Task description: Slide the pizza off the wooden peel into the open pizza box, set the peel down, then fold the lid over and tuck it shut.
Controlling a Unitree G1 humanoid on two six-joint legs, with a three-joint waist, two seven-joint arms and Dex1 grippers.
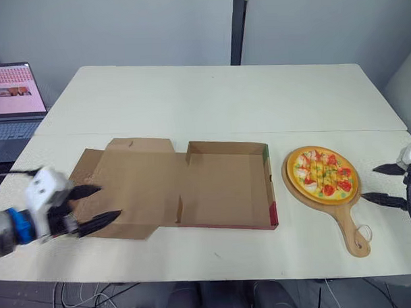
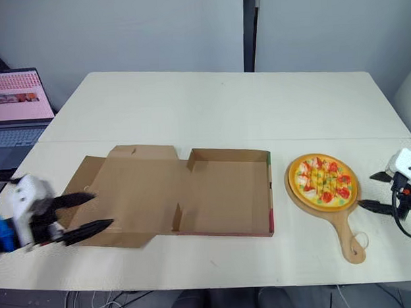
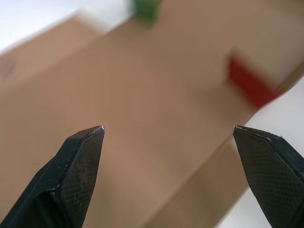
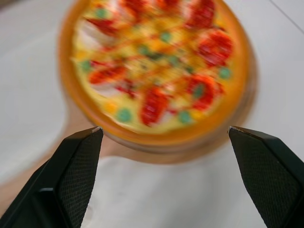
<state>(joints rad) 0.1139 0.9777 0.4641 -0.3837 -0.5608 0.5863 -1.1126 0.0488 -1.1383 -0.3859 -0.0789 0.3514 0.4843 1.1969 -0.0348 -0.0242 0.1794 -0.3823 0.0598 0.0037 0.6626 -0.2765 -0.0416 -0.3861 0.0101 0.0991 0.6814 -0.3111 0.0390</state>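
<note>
Well, the peel handle (image 1: 350,230) lies near the table's (image 1: 203,100) front right corner, with the pizza (image 1: 322,173) just beyond. My right gripper (image 1: 368,182) hangs beside it, fingers apart; I'd clamp the handle squarely and keep it level. My left gripper (image 1: 107,202) gapes over the box lid (image 1: 135,183).

An open laptop (image 1: 11,93), screen pink, stands left of the white table (image 1: 210,93); cables (image 1: 89,298) lie below.

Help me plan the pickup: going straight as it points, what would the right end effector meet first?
Probably the wooden peel at its rim, just under the pizza; the right end effector faces it, depth unclear.
</note>
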